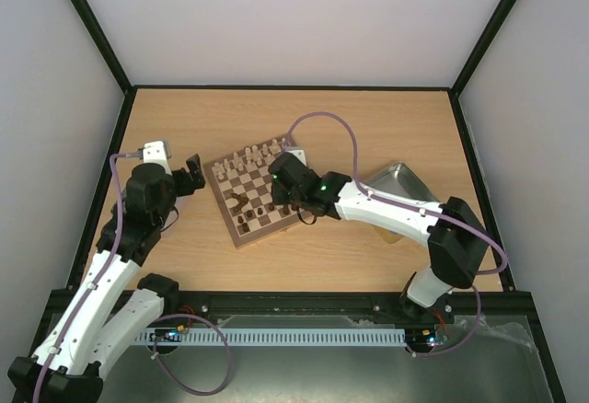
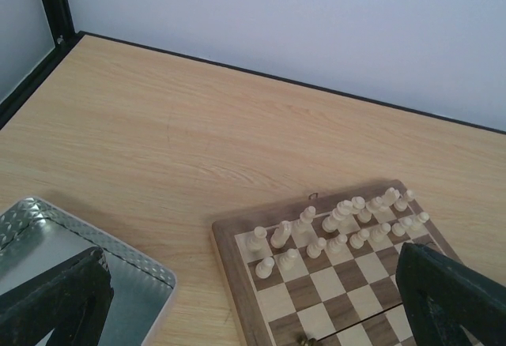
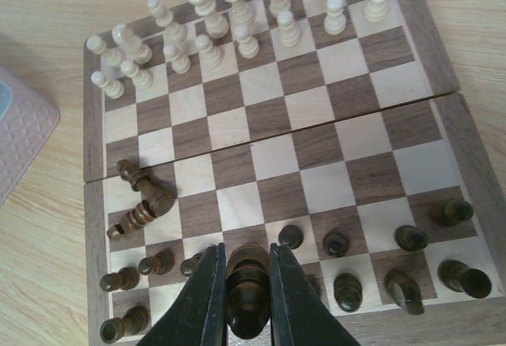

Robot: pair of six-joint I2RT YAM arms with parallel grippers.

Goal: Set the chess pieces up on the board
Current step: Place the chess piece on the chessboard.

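The dark turned piece [image 3: 247,305] stands upright, clamped between the narrow jaws of my right gripper [image 3: 245,261]. It hangs just over the near back row of the board [image 3: 316,180], I think to go down on a free square there. Two dark pieces [image 3: 146,208] lie on their sides. The cream pieces [image 3: 286,26], smooth and round-headed, fill the far rows. My left gripper [image 1: 190,175] waits wide and empty beside the board. The embossed metal tray [image 2: 32,213] lies apart.
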